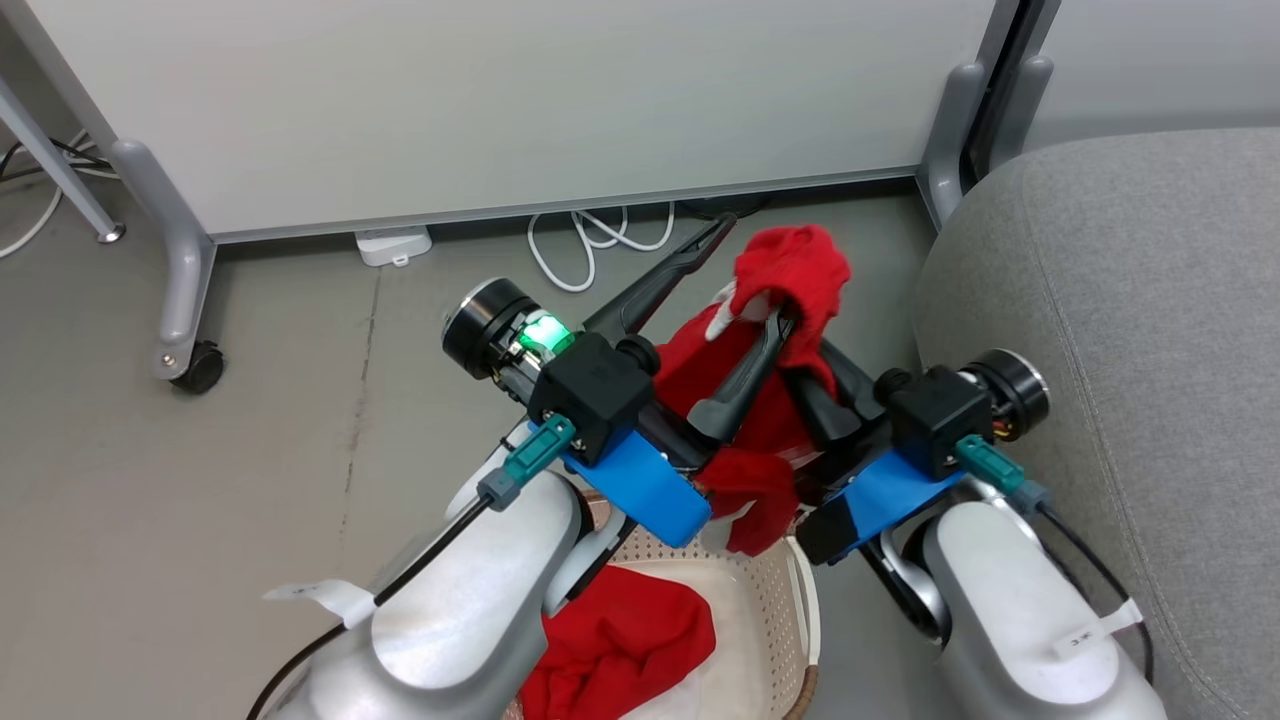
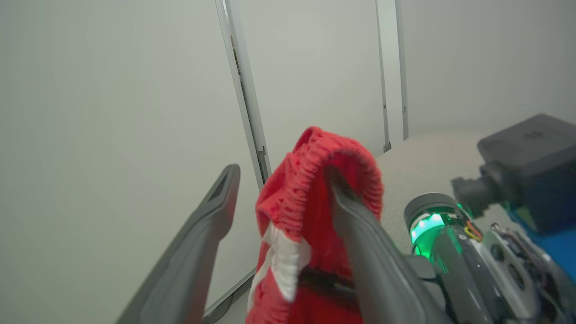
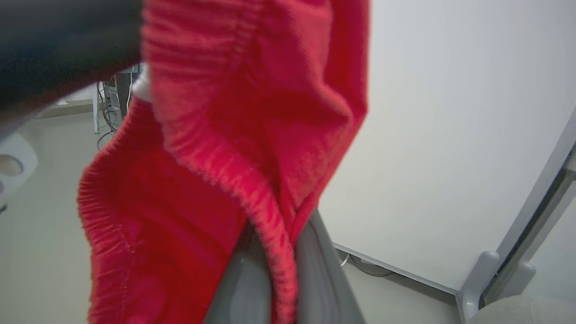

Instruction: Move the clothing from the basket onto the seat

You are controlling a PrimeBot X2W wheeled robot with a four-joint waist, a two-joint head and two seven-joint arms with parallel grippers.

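The left claw [image 1: 752,272] gapes wide, one finger hooked inside the red white-trimmed garment [image 1: 800,262]; the right claw [image 3: 280,270] pinches its fold tight.

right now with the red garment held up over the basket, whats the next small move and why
Probably ease the left gripper back out of the garment: its fingers are spread, yet the elastic hem hangs over one. The right gripper is shut on the cloth, so it could then carry it right to the seat.
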